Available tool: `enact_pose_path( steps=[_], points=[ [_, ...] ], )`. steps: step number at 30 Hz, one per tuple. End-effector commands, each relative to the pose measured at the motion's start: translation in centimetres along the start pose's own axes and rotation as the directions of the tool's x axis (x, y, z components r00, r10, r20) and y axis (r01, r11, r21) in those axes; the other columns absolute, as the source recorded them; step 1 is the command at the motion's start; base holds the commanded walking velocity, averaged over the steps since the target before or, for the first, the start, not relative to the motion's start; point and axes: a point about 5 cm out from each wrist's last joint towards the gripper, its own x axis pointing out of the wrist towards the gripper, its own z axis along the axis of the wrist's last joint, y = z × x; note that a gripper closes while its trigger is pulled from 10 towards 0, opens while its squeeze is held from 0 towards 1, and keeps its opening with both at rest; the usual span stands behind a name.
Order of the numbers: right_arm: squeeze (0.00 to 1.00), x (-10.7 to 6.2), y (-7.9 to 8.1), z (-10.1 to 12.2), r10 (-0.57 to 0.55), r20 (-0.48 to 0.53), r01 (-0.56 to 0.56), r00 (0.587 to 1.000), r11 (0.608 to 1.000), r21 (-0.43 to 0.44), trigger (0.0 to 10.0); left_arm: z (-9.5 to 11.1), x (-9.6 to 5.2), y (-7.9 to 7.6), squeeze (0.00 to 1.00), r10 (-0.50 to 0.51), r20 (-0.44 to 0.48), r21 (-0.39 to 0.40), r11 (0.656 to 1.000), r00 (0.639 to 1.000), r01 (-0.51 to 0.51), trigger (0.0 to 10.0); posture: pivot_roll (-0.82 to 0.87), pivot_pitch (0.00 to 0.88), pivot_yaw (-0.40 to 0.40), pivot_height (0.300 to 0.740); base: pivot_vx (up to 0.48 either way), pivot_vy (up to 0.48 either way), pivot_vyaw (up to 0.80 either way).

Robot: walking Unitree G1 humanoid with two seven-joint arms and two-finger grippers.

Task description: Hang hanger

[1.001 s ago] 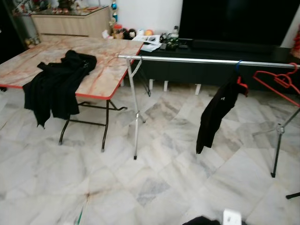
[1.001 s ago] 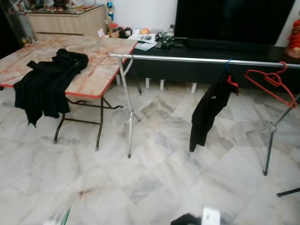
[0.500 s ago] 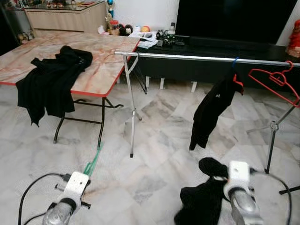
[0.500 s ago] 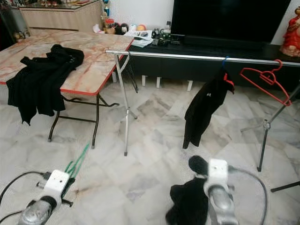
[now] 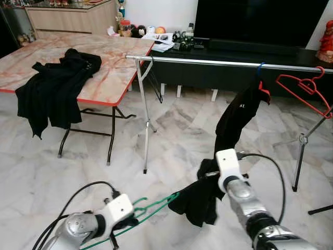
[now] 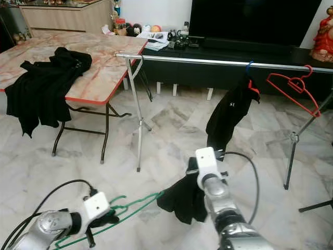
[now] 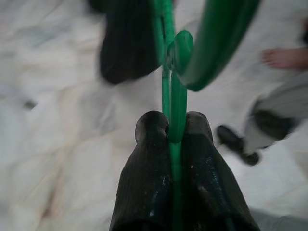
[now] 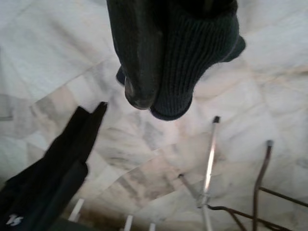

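Green hanger (image 5: 151,204), low above the marble floor (image 5: 62,177), with its far end in view at the edge of a black garment (image 5: 200,195). Left gripper (image 7: 169,131): 2 fingers pressed together on the hanger's wire. Right gripper (image 8: 159,98): pinching the black garment, 1 finger hidden by knit cloth. Behind: clothes rail (image 5: 208,62) carrying 1 hung black garment (image 5: 237,122) and 1 red hanger (image 5: 304,91), cut off at the frame edge; folding table (image 5: 112,78) bearing dark clothing (image 5: 54,88).
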Motion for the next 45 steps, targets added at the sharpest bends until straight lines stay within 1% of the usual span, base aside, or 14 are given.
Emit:
enact_pose_path(
  steps=[1, 2, 5, 8, 9, 12, 13, 16, 22, 27, 31, 36, 41, 45],
  points=[
    [0.00, 0.2, 0.2, 0.8, 0.001, 0.008, -0.001, 1.000, 1.000, -0.007, 10.0, 0.8, 0.0, -0.6, 0.00, -0.052, 0.009, 0.003, 0.999, 0.999, 0.052, 10.0, 0.22, 0.000, -0.071, 0.740, 0.000, 0.000, 0.00],
    [0.00, 0.2, 1.0, 0.8, 0.015, 0.003, -0.015, 1.000, 1.000, -0.008, 10.0, 1.6, 0.4, -1.1, 0.00, -0.077, 0.022, 0.013, 0.997, 0.997, 0.077, 10.0, 0.22, 0.000, -0.077, 0.740, 0.000, 0.000, 0.00],
    [0.00, 0.2, 1.6, 0.7, 0.028, -0.004, -0.028, 1.000, 1.000, 0.004, 10.0, 2.2, 0.9, -1.5, 0.00, -0.095, 0.024, 0.025, 0.995, 0.995, 0.095, 10.0, 0.23, 0.000, -0.084, 0.740, 0.000, 0.000, 0.00],
    [0.00, 0.2, 2.1, 0.9, 0.029, -0.005, -0.029, 1.000, 1.000, 0.004, 10.0, 3.3, 1.9, -2.0, 0.00, -0.085, 0.047, 0.037, 0.996, 0.995, 0.084, 10.0, 0.23, 0.000, -0.089, 0.740, 0.000, 0.000, 0.00],
    [0.00, 0.2, 2.2, 1.0, 0.030, -0.004, -0.030, 1.000, 1.000, 0.006, 10.0, 3.6, 2.2, -1.9, 0.00, -0.055, 0.056, 0.022, 0.998, 0.997, 0.053, 10.0, 0.22, 0.000, -0.088, 0.740, 0.000, 0.000, 0.00],
    [0.00, 0.2, 2.3, 1.1, 0.031, -0.002, -0.030, 1.000, 0.999, 0.011, 10.0, 3.7, 2.4, -1.8, 0.00, -0.026, 0.050, 0.028, 0.999, 0.998, 0.025, 10.0, 0.22, 0.000, -0.088, 0.740, 0.000, 0.000, 0.00],
    [0.00, 0.2, 2.2, 1.2, 0.029, 0.002, -0.029, 1.000, 0.999, 0.020, 10.0, 3.9, 2.6, -1.5, 0.00, 0.035, 0.037, 0.036, 0.999, 0.999, -0.036, 10.0, 0.21, 0.000, -0.086, 0.740, 0.000, 0.000, 0.00],
    [0.00, 0.3, 2.1, 1.3, 0.027, 0.004, -0.027, 1.000, 0.999, 0.022, 10.0, 3.9, 2.5, -1.3, 0.00, 0.051, 0.030, 0.039, 0.998, 0.998, -0.052, 10.0, 0.21, 0.000, -0.086, 0.740, 0.000, 0.000, 0.00],
    [0.00, 0.3, 1.9, 1.3, 0.020, 0.000, -0.020, 1.000, 0.999, 0.024, 10.0, 3.2, 2.1, -1.1, 0.00, 0.056, -0.031, 0.069, 0.996, 0.998, -0.053, 10.0, 0.21, 0.000, -0.087, 0.740, 0.000, 0.000, 0.00],
    [0.00, 0.3, 2.0, 1.3, 0.027, -0.001, -0.027, 1.000, 0.999, 0.025, 10.0, 3.1, 2.0, -0.7, 0.00, 0.088, -0.041, 0.067, 0.994, 0.995, -0.085, 10.0, 0.21, 0.000, -0.087, 0.740, 0.000, 0.000, 0.00],
    [0.00, 0.3, 2.0, 1.3, 0.032, 0.001, -0.032, 0.999, 0.999, 0.025, 10.0, 3.1, 2.0, -0.8, 0.00, 0.081, -0.044, 0.069, 0.995, 0.996, -0.077, 10.0, 0.21, 0.000, -0.090, 0.740, 0.000, 0.000, 0.00],
    [0.00, 0.3, 1.9, 1.4, 0.029, 0.002, -0.029, 1.000, 0.999, 0.022, 10.0, 3.2, 2.3, -1.0, 0.00, 0.070, -0.047, 0.067, 0.995, 0.996, -0.067, 10.0, 0.19, 0.000, -0.095, 0.740, 0.000, 0.000, 0.00],
    [0.00, 0.4, 1.6, 2.4, 0.016, 0.031, -0.017, 0.999, 0.999, 0.035, 10.0, 3.2, 2.8, -1.3, 0.00, 0.057, -0.058, 0.076, 0.996, 0.997, -0.052, 10.0, 0.17, 0.000, -0.084, 0.740, 0.000, 0.000, 0.00],
    [0.00, 0.4, 1.7, 2.6, 0.020, 0.039, -0.021, 0.999, 0.999, 0.039, 10.0, 3.1, 3.0, -1.0, 0.00, 0.084, -0.066, 0.086, 0.993, 0.994, -0.079, 10.0, 0.17, 0.000, -0.082, 0.740, 0.000, 0.000, 0.00]
  ],
)
